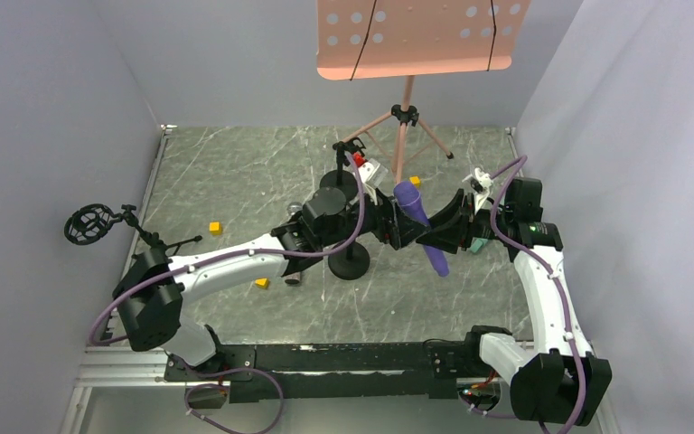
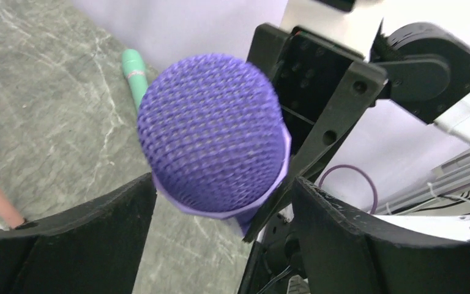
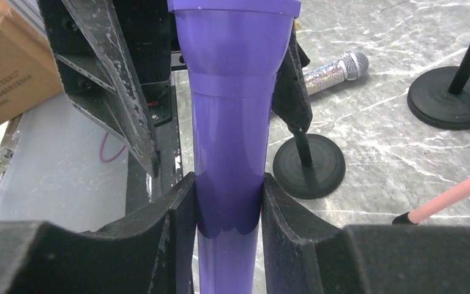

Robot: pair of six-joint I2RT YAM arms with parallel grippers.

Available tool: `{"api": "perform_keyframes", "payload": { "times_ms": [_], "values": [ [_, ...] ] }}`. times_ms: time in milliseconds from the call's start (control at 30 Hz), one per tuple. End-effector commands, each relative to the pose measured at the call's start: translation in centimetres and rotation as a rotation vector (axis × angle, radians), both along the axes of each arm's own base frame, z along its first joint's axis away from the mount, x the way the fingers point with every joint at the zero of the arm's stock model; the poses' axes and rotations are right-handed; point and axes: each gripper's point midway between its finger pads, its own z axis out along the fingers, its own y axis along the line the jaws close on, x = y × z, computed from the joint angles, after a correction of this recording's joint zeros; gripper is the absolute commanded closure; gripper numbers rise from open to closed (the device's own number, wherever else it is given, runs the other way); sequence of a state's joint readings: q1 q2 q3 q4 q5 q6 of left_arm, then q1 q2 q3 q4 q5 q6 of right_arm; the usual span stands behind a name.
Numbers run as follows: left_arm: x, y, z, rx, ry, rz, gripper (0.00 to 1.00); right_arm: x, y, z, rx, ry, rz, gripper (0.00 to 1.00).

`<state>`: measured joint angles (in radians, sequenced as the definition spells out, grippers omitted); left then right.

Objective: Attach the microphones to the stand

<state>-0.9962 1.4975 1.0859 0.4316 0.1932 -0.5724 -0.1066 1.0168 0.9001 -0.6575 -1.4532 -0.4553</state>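
Note:
The purple microphone (image 1: 423,231) hangs tilted over the middle of the table. My right gripper (image 3: 227,205) is shut on its smooth body (image 3: 229,122). In the left wrist view its mesh head (image 2: 213,131) sits just in front of my left gripper (image 2: 223,214), whose fingers (image 2: 98,233) stand open on either side with table showing in the gap. A mint-green microphone (image 2: 134,70) lies on the table beyond. The glittery microphone with a silver head (image 3: 333,68) lies flat to the left of a black desk stand (image 1: 351,260).
A second round-based stand (image 1: 336,177) is at the back. A shock-mount stand (image 1: 90,223) is at the left edge. The pink music stand (image 1: 416,36) has its tripod (image 1: 404,117) at the far side. Small yellow cubes (image 1: 216,228) lie scattered. Grey walls close in both sides.

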Motion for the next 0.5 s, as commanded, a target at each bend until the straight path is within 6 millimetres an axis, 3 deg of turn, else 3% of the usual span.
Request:
{"api": "perform_keyframes", "payload": {
  "times_ms": [0,233,467],
  "values": [
    [0.2,-1.0,5.1,-0.167,-0.053,0.014,0.20,-0.6,0.4,0.9,0.037,-0.049,0.049,0.87],
    [0.1,-1.5,5.8,-0.208,-0.047,0.002,0.34,-0.6,0.4,0.9,0.042,-0.046,0.054,0.85],
    [-0.1,-2.3,4.9,-0.192,-0.014,-0.026,0.46,-0.7,0.4,1.0,0.045,-0.049,0.057,0.85]
  ]
}}
